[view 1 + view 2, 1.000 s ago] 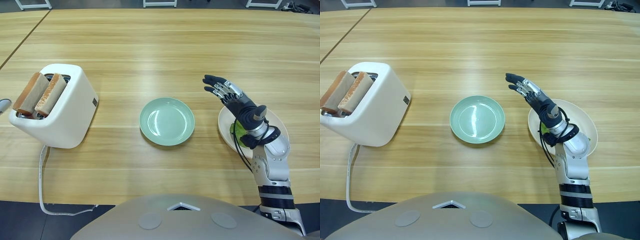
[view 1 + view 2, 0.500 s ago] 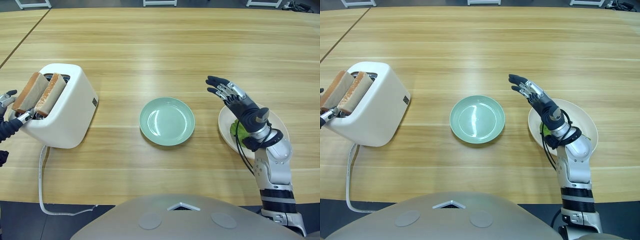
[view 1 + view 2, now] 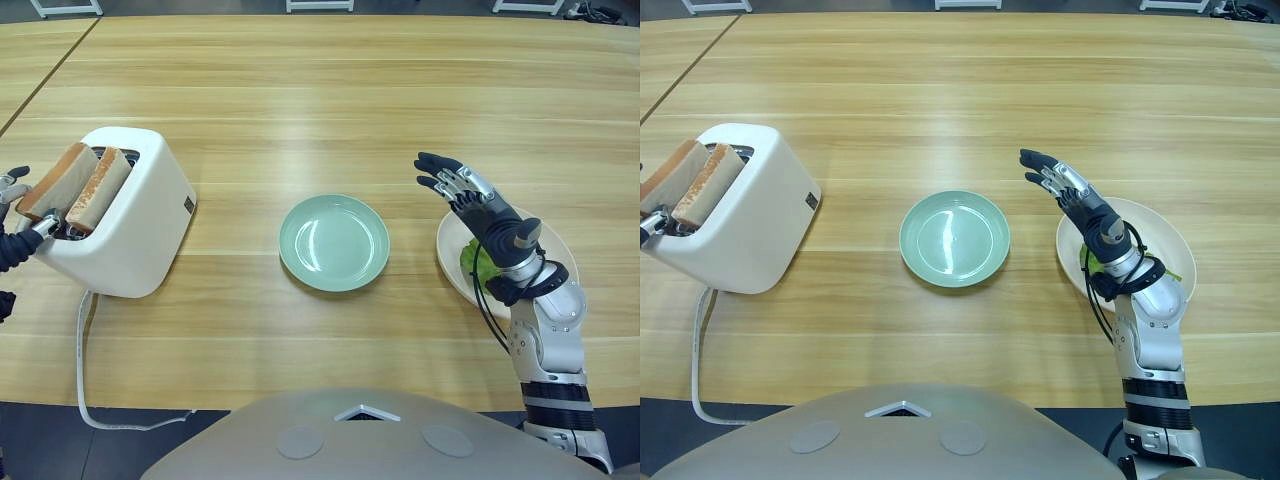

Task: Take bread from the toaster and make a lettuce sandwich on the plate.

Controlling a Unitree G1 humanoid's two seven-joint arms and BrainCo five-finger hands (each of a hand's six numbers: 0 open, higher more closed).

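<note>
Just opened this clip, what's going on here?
The robot's left hand is at the white toaster, beside the outer of two toasted bread slices standing in its slots; a grasp isn't clear. Its right hand hovers open by the cream plate holding green lettuce. The round pale green plate mid-table carries no bread or lettuce yet.

Large light-brown wooden plank table (image 3: 300, 90), lengthwise grain, matte finish with soft even overhead light and no hard glare; a second tabletop of the same wood (image 3: 25, 60) abuts it at the far left along a dark diagonal seam. Dark grey floor (image 3: 200, 7) beyond the far edge, carrying white metal furniture frames (image 3: 320, 8) and a tangle of cables (image 3: 590, 13) at the far right.
</note>
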